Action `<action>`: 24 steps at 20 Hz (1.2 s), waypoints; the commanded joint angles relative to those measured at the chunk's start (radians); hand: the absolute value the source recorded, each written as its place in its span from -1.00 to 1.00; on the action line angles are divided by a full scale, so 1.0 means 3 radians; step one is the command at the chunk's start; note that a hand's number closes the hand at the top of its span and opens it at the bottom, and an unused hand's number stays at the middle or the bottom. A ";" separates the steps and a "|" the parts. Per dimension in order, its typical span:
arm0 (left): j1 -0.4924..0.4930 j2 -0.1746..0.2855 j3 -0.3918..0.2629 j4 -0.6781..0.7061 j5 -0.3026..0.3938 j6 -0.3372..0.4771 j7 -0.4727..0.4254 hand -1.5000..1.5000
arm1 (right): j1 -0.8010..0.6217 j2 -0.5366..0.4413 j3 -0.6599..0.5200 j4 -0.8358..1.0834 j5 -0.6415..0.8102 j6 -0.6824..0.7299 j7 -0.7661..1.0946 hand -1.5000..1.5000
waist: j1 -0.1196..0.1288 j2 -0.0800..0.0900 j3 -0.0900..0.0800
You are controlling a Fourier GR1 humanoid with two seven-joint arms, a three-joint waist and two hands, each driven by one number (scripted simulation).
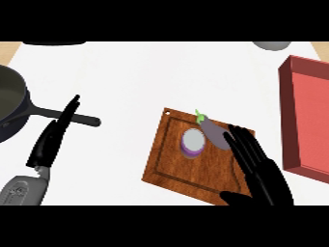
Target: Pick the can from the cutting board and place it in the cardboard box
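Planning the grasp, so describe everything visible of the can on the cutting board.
The can stands upright on the wooden cutting board, in its upper half. From above it shows a round pale grey top, metallic-looking, and a strip of purple side wall along its lower edge. An eggplant lies close at its upper right; whether they touch is unclear. The right hand, open, has its fingertips just right of the can and does not hold it.
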 commanded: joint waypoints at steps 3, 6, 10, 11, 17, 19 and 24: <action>-0.0038 -0.0099 0.0109 0.0022 -0.0124 -0.0051 -0.0014 0.00 | -0.0142 0.0071 0.0177 0.0047 0.0254 0.0188 0.0277 -1.00 | -0.0001 -0.0001 0.0001; -0.0117 0.0029 0.0268 -0.0046 -0.0067 -0.0251 0.0134 0.00 | -0.0127 0.0078 0.0138 0.0261 0.0238 0.0004 0.0175 -1.00 | 0.0000 -0.0001 0.0001; 0.0005 -0.0065 0.0304 -0.0180 -0.0125 -0.0251 0.0116 0.00 | -0.0427 0.0255 0.0230 0.0505 0.0404 -0.0034 0.0404 -1.00 | 0.0006 -0.0001 0.0001; -0.0015 -0.0138 0.0274 -0.0018 -0.0226 -0.0181 0.0065 0.00 | -0.0508 0.0256 0.0291 0.0679 0.0402 -0.0192 0.0452 -1.00 | 0.0005 0.0000 0.0001; -0.0027 -0.0283 0.0289 -0.0146 -0.0325 -0.0217 0.0204 0.00 | -0.0384 0.0224 0.0310 0.0392 0.0370 0.0022 0.0519 -1.00 | -0.0001 -0.0002 0.0001; 0.0105 -0.0166 0.0381 -0.0101 -0.0272 -0.0369 -0.0042 0.00 | -0.0794 0.0258 0.0262 0.0923 0.0331 -0.0138 0.0525 -1.00 | 0.0011 0.0000 0.0001; 0.0086 -0.0274 0.0343 -0.0112 -0.0419 -0.0310 -0.0037 0.00 | -0.1043 0.0259 -0.0047 0.1365 0.0093 -0.0157 0.0174 -1.00 | 0.0012 0.0002 0.0001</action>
